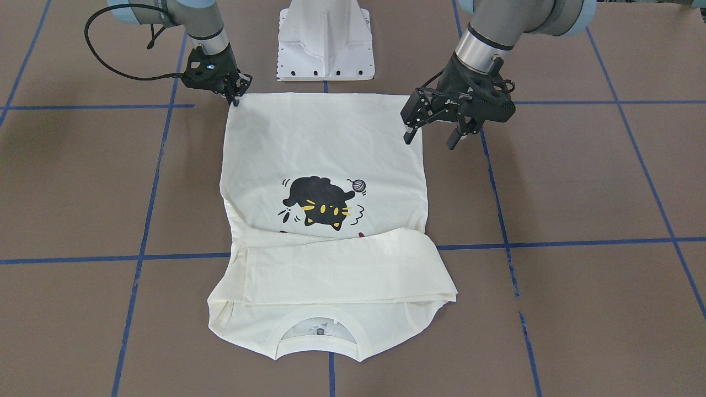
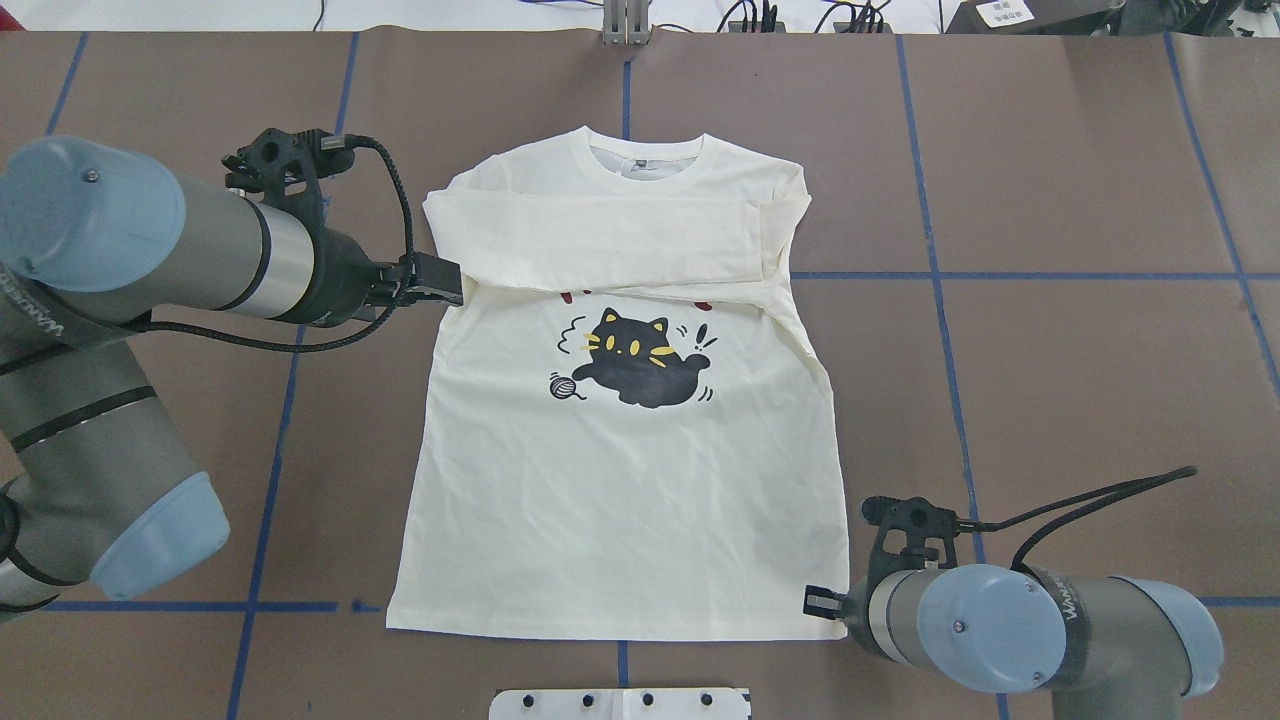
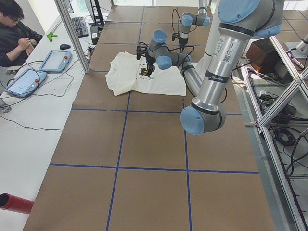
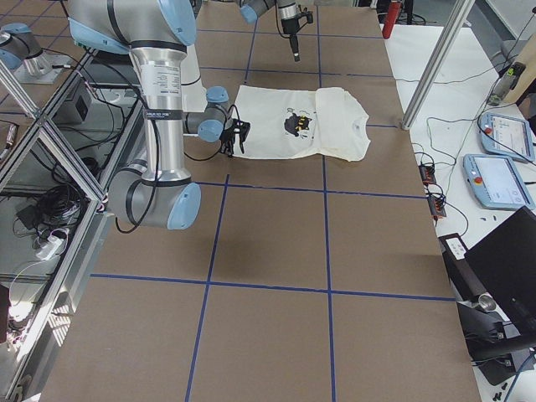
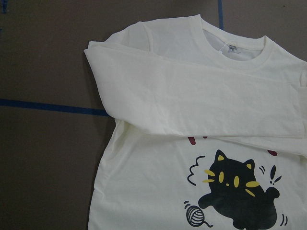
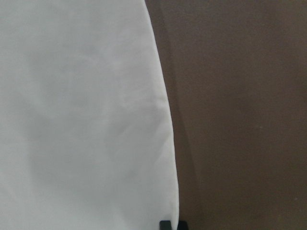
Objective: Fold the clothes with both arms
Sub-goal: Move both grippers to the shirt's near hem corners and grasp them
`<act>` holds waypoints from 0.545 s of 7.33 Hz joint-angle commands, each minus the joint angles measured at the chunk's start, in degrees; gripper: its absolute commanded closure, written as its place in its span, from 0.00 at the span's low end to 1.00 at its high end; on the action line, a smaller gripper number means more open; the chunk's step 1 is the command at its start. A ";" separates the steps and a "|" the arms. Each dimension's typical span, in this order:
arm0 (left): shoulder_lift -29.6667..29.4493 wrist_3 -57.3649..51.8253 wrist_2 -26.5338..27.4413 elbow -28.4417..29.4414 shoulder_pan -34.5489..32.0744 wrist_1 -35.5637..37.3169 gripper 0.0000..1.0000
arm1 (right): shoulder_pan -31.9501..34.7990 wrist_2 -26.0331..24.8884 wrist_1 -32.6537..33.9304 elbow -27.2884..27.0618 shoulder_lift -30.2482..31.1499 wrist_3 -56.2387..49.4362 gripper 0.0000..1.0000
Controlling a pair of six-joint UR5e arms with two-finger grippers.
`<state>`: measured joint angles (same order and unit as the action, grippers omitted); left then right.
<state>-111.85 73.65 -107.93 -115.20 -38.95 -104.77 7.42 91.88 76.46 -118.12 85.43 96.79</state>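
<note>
Shirt [image 1: 325, 138] flat; left gripper [image 1: 429, 141] wide over edge; right gripper [image 1: 236, 99] narrow at hem.

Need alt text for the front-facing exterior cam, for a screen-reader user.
A cream long-sleeved shirt with a black cat print lies flat, print up, on a brown table, sleeves folded across the chest and collar nearest the camera. The right gripper sits at one hem corner; the left gripper, open, hangs by the other.
</note>
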 commanded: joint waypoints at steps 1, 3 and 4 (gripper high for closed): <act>0.76 0.69 0.17 0.67 0.18 -0.09 0.00 | -0.13 -0.38 0.00 -1.67 0.00 1.64 1.00; 5.75 12.85 0.52 -0.37 5.16 -2.19 0.02 | 0.05 -0.65 0.00 -4.74 0.78 3.49 1.00; 6.64 18.57 4.62 -0.81 10.59 -2.20 0.04 | 0.05 -0.73 -0.09 -6.23 1.75 3.67 1.00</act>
<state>-106.87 84.93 -106.59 -115.46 -33.89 -106.44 7.42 91.25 76.45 -122.35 86.18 99.90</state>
